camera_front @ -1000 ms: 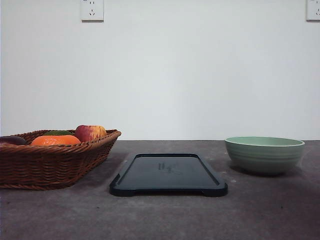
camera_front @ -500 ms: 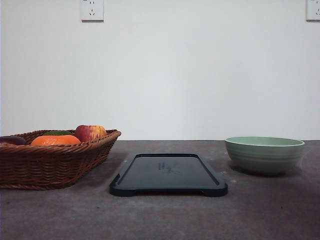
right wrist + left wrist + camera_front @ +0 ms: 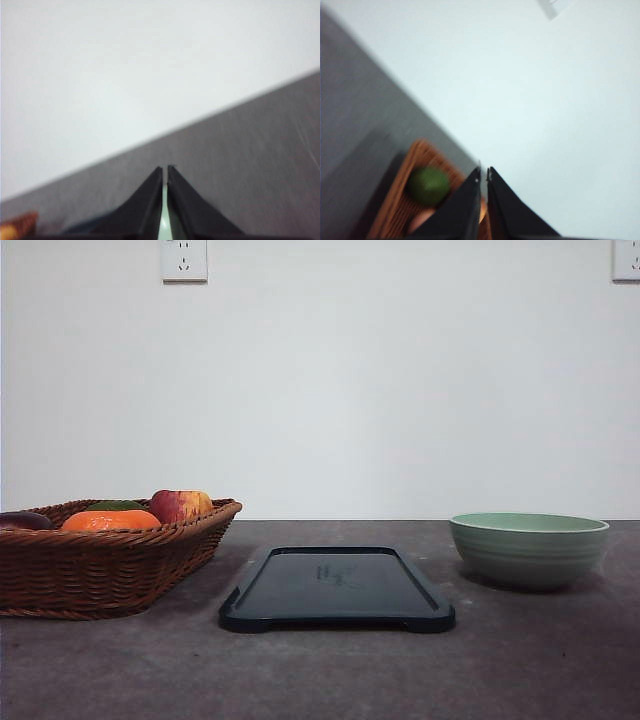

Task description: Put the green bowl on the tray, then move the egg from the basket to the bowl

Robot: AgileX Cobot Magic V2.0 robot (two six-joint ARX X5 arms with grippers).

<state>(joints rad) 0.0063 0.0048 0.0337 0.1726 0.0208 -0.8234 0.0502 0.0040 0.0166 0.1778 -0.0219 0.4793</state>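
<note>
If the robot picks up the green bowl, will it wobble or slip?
Probably not much wobble: the green bowl sits upright on the table on a base narrower than its rim, so a sideways push would likelier slide it than tip it. It looks glossy and hard, so it may be a bit slippery to pinch, and could chip if dropped.

No legible txt; tray (image 3: 337, 585) mark unreadable.
</note>
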